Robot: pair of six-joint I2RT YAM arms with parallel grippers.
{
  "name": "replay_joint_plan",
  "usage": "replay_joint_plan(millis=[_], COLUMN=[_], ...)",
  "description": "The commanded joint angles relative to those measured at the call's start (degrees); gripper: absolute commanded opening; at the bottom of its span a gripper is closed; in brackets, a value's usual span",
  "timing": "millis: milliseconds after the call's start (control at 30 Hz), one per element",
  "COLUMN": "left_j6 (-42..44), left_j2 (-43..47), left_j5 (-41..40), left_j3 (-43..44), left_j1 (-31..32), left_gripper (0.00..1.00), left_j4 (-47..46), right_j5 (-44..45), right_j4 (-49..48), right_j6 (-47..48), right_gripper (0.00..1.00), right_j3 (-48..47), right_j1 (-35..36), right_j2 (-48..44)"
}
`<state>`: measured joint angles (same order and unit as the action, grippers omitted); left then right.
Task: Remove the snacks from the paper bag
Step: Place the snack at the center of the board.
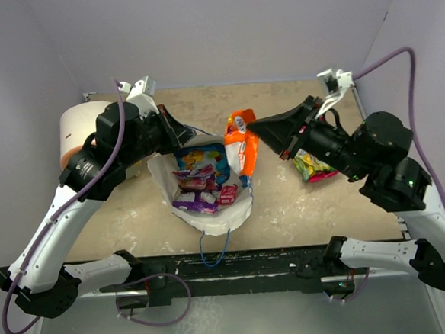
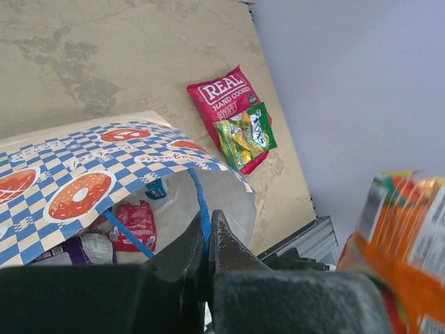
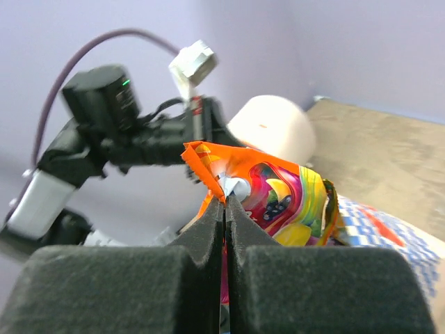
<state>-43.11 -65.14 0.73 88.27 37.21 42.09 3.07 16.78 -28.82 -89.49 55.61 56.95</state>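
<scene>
We saw the bench [image 1: 302, 207] walled in on its left, far and right sides. Bare surface lay along the far edge and at the near right.

The paper bag [image 1: 163, 185] lay near the middle, mouth open upward, its bottom close to the bench's near edge, where a blue cord handle [image 1: 213, 253] trailed toward the rail. A white cylinder [image 1: 75, 128] sat at the far left corner, just beside the left arm, which left that side tight.

The left gripper [image 2: 208, 235] was clenched on the paper bag at its far rim, with a blue cord running between the closed fingers. The right gripper [image 1: 253, 124] was grasping an orange packet [image 1: 242, 152] by its top corner. The packet hung over the bag's right rim, its lower end at the edge of the mouth; we could not tell whether it touched the paper.

Inside the bag lay a blue packet [image 1: 199, 159], a purple packet [image 1: 197, 203] and a small pink packet [image 1: 226, 196], crowded together.

To the right, well apart from the bag, a pink-red packet [image 2: 221, 94] lay flat on the bench near the right wall, with a green packet [image 2: 245, 136] resting on top of it. A strip of bare bench separated the pair from the bag.
</scene>
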Motion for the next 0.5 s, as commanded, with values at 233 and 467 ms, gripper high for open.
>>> replay_joint_plan(millis=[233, 467], left_j6=[0.18, 4.59], left_j2=[-0.68, -2.08], left_j5=[-1.27, -2.23], left_j3=[2.64, 4.76], left_j1=[0.09, 0.14], left_gripper=[0.0, 0.0], left_j4=[-2.14, -2.18], right_j5=[47.1, 39.5], right_j4=[22.89, 23.2], right_j6=[1.24, 1.8], right_gripper=[0.0, 0.0], right_j3=[-8.65, 0.33], right_j1=[-2.86, -20.27], right_j2=[6.16, 10.01])
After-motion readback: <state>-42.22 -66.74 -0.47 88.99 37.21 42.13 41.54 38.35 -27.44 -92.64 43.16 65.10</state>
